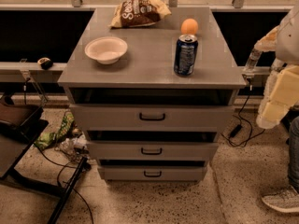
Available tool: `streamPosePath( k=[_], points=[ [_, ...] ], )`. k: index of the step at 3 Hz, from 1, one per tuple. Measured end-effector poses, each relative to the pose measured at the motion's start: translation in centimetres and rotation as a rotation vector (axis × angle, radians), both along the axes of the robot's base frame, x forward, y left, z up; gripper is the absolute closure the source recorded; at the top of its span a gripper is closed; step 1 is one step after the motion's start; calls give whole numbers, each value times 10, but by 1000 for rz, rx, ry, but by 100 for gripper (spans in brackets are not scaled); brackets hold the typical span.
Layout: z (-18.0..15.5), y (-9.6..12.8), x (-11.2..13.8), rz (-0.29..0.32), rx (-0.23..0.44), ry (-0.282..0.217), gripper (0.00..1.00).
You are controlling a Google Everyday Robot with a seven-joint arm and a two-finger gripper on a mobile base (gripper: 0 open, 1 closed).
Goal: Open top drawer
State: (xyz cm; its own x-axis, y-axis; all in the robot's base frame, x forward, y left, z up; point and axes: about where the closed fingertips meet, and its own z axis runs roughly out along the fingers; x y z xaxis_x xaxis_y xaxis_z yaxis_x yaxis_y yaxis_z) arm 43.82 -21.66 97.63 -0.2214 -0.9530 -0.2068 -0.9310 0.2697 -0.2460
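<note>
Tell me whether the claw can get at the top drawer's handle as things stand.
Probably yes. The claw hangs at the right edge, about level with the top drawer and apart from it. The drawer's black handle faces front with nothing before it.

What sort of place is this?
Likely a robotics lab or test area: speckled floor, loose cables, and a grey drawer cabinet staged with a can and bowl. The pincer sits beside the cabinet's right edge.
</note>
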Motion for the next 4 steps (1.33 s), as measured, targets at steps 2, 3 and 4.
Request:
streamPosePath(
  k=[2, 3, 4],
  points=[
    [-8, 12, 6, 18, -39, 7, 0],
    [-42, 16, 10, 7, -92, 36, 0],
    [-134, -1, 12, -1, -188, 95, 0]
  ],
)
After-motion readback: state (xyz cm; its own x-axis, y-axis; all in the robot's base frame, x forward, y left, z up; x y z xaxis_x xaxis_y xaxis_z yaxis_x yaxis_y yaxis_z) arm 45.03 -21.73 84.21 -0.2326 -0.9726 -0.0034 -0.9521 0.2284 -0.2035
